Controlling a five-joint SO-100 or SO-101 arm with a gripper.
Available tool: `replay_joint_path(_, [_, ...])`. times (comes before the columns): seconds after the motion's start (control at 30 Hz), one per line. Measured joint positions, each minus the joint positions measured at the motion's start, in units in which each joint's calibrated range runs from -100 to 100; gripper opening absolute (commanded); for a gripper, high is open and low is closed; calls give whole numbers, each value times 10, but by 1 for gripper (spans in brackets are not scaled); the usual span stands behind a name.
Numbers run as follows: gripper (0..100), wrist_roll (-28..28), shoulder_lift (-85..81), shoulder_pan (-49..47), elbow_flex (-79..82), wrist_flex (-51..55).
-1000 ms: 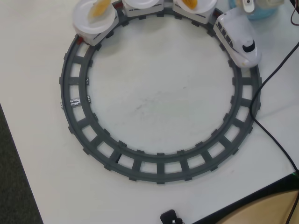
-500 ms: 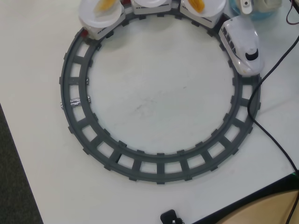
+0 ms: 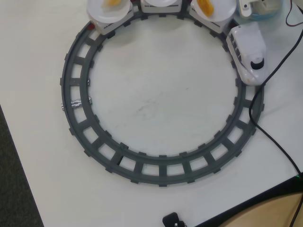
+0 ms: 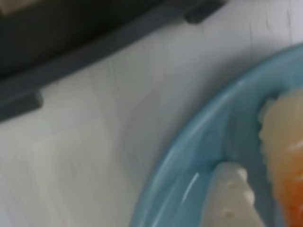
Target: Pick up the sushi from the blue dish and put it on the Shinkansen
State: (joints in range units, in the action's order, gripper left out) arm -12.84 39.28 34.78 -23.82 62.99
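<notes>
In the wrist view the blue dish (image 4: 199, 156) fills the lower right. The sushi (image 4: 284, 156), white rice under an orange-red topping, lies on it at the right edge. One white toothed finger (image 4: 232, 198) of my gripper (image 4: 272, 194) stands on the dish just left of the sushi, a thin gap apart. The other finger is out of frame, so the jaws stand open. In the overhead view the Shinkansen (image 3: 248, 52) sits on the track at the upper right, nose toward the bottom. A bit of the blue dish (image 3: 271, 13) and a white gripper part (image 3: 246, 7) show at the top right corner.
The grey ring track (image 3: 161, 170) fills the white table; it also shows in the wrist view (image 4: 71, 61). Three cars with white plates (image 3: 109, 14) stand along the top; two carry yellow-orange slices (image 3: 204, 7). A black cable (image 3: 270, 137) runs down the right. The table edge is at the bottom right.
</notes>
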Motion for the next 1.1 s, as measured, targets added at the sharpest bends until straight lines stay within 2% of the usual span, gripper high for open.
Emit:
replay_joint_path(0.07, [3, 0, 2, -1, -2, -4])
replay_joint_path(0.33, [2, -3, 2, 2, -2, -2])
replay_joint_path(0.5, [2, -3, -33, 44, 0, 3])
replay_joint_path(0.7, [2, -12, -161, 102, 24, 51])
replay_joint_path(0.97, [2, -11, -367, 86, 184, 69])
replay_joint_path(1.1, [2, -11, -477, 44, 281, 69])
